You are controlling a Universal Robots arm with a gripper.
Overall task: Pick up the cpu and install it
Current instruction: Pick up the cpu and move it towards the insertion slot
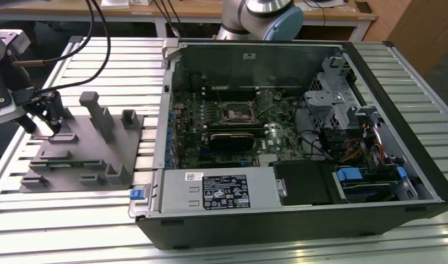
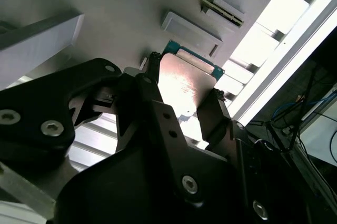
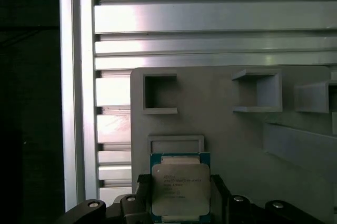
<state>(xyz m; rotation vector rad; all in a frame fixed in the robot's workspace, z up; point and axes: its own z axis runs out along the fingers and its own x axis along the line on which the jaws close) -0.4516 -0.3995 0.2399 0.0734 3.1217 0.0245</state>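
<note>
The cpu (image 3: 180,188), a small square chip with a pale metal top and a green edge, sits between the two black fingers of my gripper (image 3: 179,183), which is shut on its sides. Just beyond it a shallow square recess (image 3: 175,144) in the grey fixture (image 3: 221,129) shows nothing inside. In the second wrist view the cpu (image 2: 185,83) is tilted against the fixture with a finger (image 2: 213,110) on each side. In the exterior view my gripper (image 1: 45,130) hangs over the fixture (image 1: 85,157) at the exterior view's left, apart from the black socket frame (image 1: 235,113) on the motherboard.
The open computer case (image 1: 298,220) lies on the slatted aluminium table (image 1: 70,220), with drive cages and cables at the exterior view's right. Tall grey posts (image 1: 99,115) stand on the fixture near the gripper. A green memory stick (image 1: 70,163) lies in a fixture slot.
</note>
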